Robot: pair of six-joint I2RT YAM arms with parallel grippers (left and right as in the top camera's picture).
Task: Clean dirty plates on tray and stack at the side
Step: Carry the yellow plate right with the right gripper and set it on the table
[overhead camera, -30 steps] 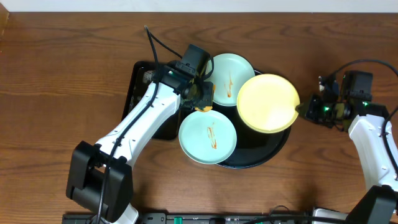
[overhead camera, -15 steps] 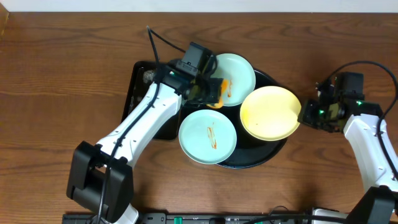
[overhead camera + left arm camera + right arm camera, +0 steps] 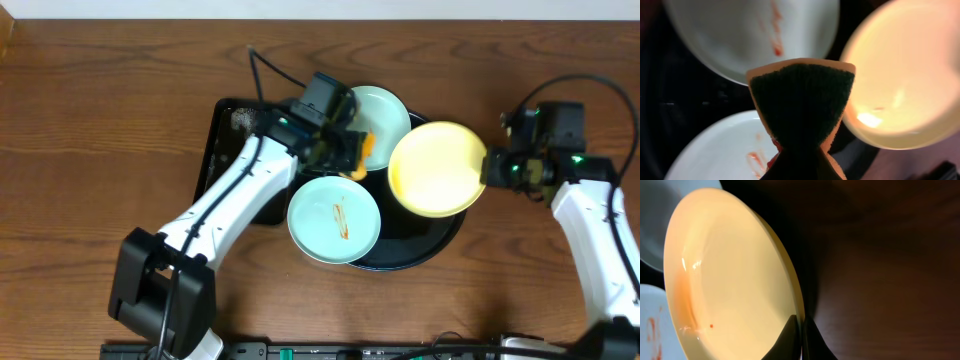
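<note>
My right gripper [image 3: 487,168] [image 3: 801,330] is shut on the rim of the pale yellow plate [image 3: 436,168] [image 3: 730,275] and holds it tilted above the right side of the big round black tray [image 3: 440,240]. My left gripper [image 3: 352,152] is shut on a sponge [image 3: 802,102] with a green scouring face and orange body, held above the tray between the plates. A mint-blue plate [image 3: 380,115] [image 3: 750,35] with an orange smear lies at the tray's back. A second smeared mint-blue plate [image 3: 333,220] [image 3: 725,150] lies at its front left.
A smaller rectangular black tray [image 3: 222,150] lies left of the round tray, partly under my left arm. Bare wooden table [image 3: 90,150] spreads to the left and behind; there is table [image 3: 890,255] to the right of the yellow plate.
My left gripper has carried the sponge to the right, towards the yellow plate. My right gripper has shifted the yellow plate slightly and keeps it tilted above the tray.
</note>
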